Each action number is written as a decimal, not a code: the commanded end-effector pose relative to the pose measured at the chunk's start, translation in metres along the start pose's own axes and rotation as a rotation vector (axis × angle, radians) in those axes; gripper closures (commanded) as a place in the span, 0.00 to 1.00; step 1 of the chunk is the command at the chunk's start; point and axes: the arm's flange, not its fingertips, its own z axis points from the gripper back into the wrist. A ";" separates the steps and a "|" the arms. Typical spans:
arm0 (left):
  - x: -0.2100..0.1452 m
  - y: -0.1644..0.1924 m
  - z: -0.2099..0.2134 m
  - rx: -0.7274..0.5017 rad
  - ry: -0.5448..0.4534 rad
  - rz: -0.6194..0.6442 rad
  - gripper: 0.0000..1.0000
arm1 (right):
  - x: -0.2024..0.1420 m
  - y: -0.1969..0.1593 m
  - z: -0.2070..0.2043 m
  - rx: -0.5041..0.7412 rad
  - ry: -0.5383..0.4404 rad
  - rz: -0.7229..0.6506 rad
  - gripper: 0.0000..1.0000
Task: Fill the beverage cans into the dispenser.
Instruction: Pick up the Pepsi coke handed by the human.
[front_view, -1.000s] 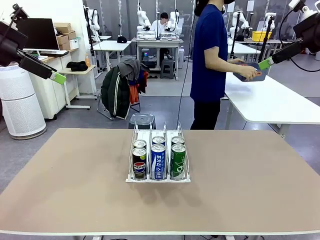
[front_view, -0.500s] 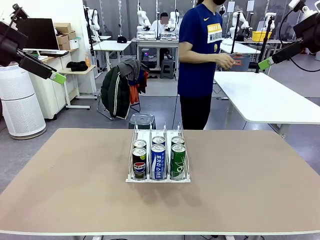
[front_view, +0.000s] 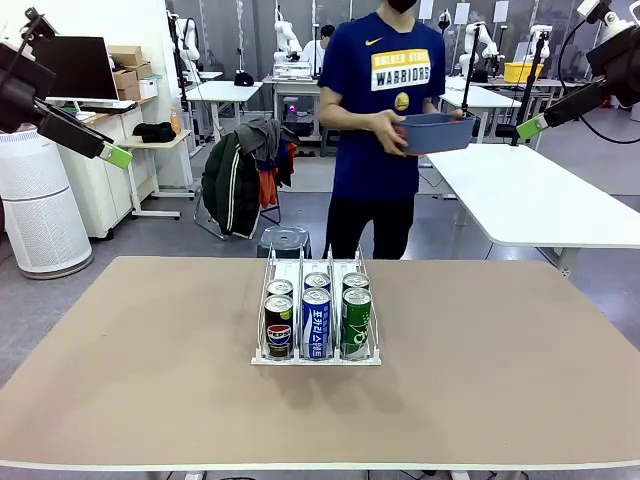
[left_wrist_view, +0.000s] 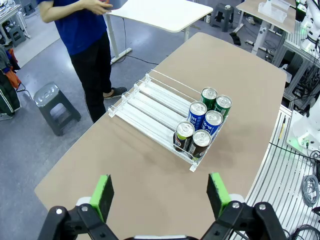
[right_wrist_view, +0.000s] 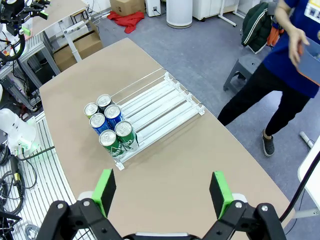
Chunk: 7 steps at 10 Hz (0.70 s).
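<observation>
The white wire dispenser stands mid-table with several beverage cans at its near end. In the front row are a black can, a blue-and-white one and a green one, with a second row right behind them. The far halves of the lanes are bare. My left gripper hangs high at the left and my right gripper high at the right, both far from the rack. In the wrist views, left and right, the jaws stand wide apart with nothing between them.
A person stands beyond the far table edge, facing me, holding a blue-grey bin in both hands at chest height. A white side table is at the back right. A grey stool sits behind the rack.
The person has turned from the side table toward my table, bringing the blue-grey bin round in front of them. Both arms and the cans have stayed put.
</observation>
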 end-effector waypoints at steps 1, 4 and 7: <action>-0.002 -0.001 0.001 -0.002 -0.004 0.006 0.00 | -0.001 -0.003 -0.003 0.026 -0.015 0.016 0.00; -0.002 -0.001 0.001 -0.002 -0.004 0.006 0.00 | -0.001 -0.003 -0.003 0.026 -0.015 0.016 0.00; -0.002 -0.001 0.001 -0.002 -0.004 0.006 0.00 | -0.001 -0.003 -0.003 0.026 -0.015 0.016 0.00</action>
